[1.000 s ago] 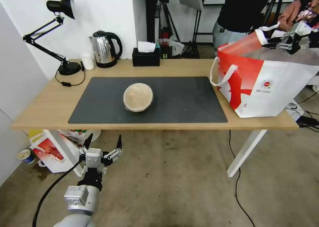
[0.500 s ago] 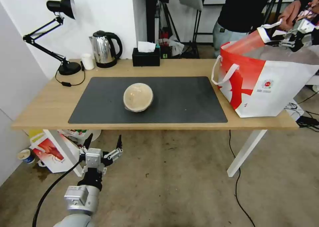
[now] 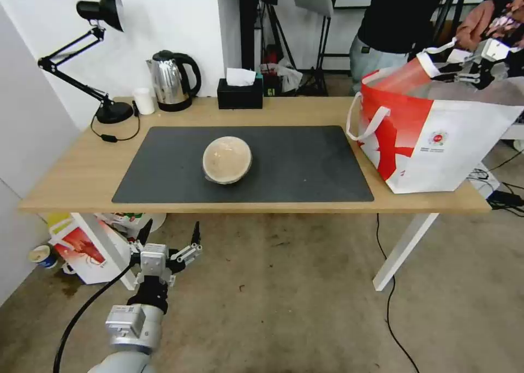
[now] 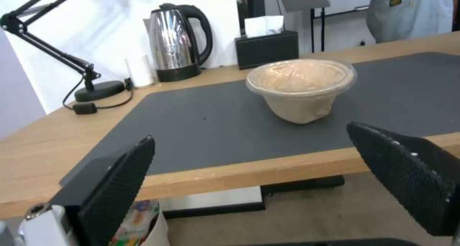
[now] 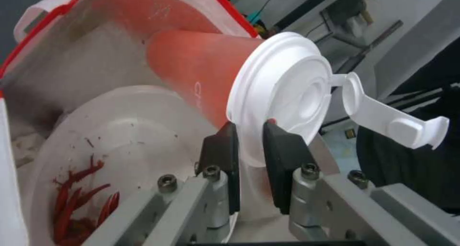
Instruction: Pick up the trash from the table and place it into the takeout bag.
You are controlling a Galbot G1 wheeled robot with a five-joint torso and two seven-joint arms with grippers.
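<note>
Right pincer [image 5: 249, 163] is clamped on the lid rim of the red cup [image 5: 201, 69], tilted over the bag [image 3: 464, 143], above the white bowl [image 5: 120, 141]; lowering and release seem next. Left pincer [image 3: 166, 242] waits apart in front of the counter [image 3: 71, 171], tan bowl [image 3: 227, 159] remaining

The domed bowl [image 3: 227, 159] sits in the middle of the mat [image 3: 305, 165] on the counter [image 3: 71, 171], and the takeout bag [image 3: 436, 143] stands at the counter's right end. At the back of the counter are the lamp [image 3: 112, 111], the small cup [image 3: 144, 100], the kettle [image 3: 172, 81] and the tissue box [image 3: 240, 93], from left to right. The drink cup [image 5: 201, 73] leans tilted over the bag's top, with the round bowl [image 5: 120, 149] inside the bag under it, and the left tool [image 3: 169, 242] is low in front of the counter.
</note>
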